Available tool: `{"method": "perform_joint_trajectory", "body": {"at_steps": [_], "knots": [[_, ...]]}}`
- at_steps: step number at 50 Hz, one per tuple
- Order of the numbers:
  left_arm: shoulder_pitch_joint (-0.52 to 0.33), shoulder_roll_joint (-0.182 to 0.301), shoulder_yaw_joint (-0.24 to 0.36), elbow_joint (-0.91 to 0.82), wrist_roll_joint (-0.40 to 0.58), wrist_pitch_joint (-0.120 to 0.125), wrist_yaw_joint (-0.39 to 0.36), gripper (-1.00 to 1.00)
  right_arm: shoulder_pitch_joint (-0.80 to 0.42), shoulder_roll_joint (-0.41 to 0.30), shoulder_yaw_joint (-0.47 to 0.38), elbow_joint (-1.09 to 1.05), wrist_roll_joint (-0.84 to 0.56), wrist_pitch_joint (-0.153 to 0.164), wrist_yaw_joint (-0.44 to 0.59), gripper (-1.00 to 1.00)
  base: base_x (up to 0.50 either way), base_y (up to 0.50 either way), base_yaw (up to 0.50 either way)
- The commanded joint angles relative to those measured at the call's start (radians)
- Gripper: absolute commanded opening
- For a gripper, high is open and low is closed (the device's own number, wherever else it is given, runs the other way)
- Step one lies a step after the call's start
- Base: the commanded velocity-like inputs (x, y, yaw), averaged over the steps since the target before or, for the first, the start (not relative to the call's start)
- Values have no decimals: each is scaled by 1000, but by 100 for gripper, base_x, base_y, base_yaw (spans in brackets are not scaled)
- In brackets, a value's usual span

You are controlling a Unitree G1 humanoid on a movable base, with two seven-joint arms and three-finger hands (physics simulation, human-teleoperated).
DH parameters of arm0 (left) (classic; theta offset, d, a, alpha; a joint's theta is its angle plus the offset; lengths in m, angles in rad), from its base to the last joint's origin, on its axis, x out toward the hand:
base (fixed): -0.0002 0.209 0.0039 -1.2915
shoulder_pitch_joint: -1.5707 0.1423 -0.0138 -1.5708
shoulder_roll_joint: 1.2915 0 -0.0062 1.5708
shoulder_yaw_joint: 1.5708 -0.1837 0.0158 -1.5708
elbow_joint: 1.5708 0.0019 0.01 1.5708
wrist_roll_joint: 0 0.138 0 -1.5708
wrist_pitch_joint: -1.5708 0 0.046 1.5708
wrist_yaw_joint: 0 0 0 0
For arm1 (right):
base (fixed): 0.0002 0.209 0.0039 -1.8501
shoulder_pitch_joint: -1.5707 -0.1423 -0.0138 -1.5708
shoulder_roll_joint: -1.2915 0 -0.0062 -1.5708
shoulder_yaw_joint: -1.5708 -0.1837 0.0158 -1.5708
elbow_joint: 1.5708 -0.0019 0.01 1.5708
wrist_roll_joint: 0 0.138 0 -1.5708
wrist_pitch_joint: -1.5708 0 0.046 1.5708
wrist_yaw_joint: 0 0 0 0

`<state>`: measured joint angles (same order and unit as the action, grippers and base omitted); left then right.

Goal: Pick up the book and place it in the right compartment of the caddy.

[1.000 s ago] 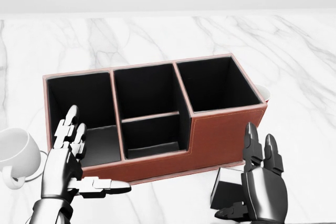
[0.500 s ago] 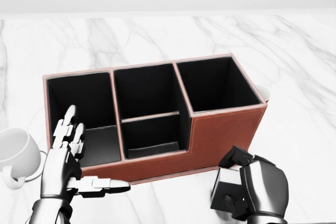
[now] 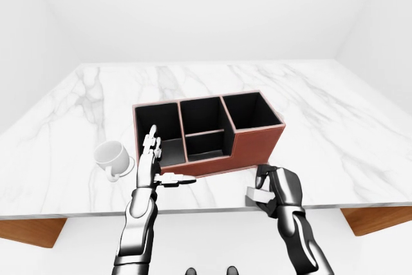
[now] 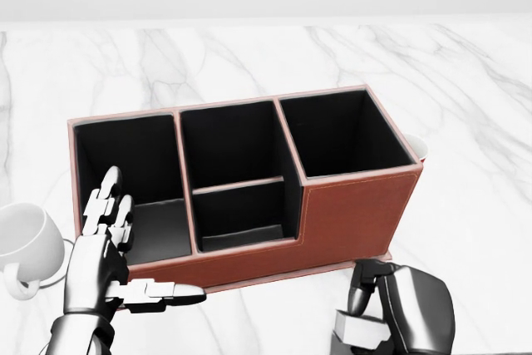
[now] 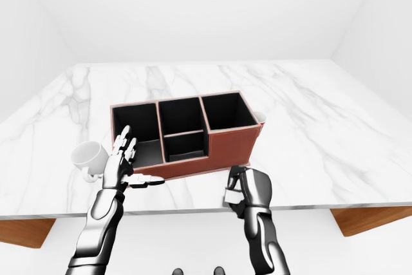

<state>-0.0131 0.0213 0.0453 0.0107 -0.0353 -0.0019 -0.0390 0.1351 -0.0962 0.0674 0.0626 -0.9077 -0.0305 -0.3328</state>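
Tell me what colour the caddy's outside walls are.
Reddish-brown outside, black inside: the caddy shows it best in the head view.

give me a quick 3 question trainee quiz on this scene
1. True or false: the right hand is closed on the book.
2. Which object sits on the table at the head view's left edge? A) bowl B) mug C) bottle
3. Fill in: the left hand is ____ and holds nothing.

Key: 1 true. 2 B, the mug, beside the caddy. 3 open.
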Motion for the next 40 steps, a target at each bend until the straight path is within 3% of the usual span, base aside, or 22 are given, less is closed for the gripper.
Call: {"method": "perform_joint_trajectory", "body": {"at_steps": [1, 5, 11, 28, 34, 40], "knots": [[0, 0, -1, -4, 1, 4, 1, 100, 65, 2, 10, 125, 38, -21, 57, -100, 0, 0, 0], [-1, -1, -1, 2, 1, -2, 2, 100, 77, 4, -14, 41, 22, -7, 74, -100, 0, 0, 0], [-2, 0, 0, 9, 1, -8, 1, 100, 100, 11, -16, -19, 9, -16, 100, -100, 0, 0, 0], [-6, 1, 2, 7, -6, 1, 1, 100, 151, 19, -16, -182, -36, -23, 151, -100, 0, 0, 0], [-7, 1, 4, 7, -9, 2, 1, 100, 197, 25, -6, -313, -61, -21, 218, -100, 0, 0, 0], [-7, 1, 5, 5, -12, 3, 0, 100, 248, 33, -1, -530, -77, 9, 376, -100, 0, 0, 0]]}}
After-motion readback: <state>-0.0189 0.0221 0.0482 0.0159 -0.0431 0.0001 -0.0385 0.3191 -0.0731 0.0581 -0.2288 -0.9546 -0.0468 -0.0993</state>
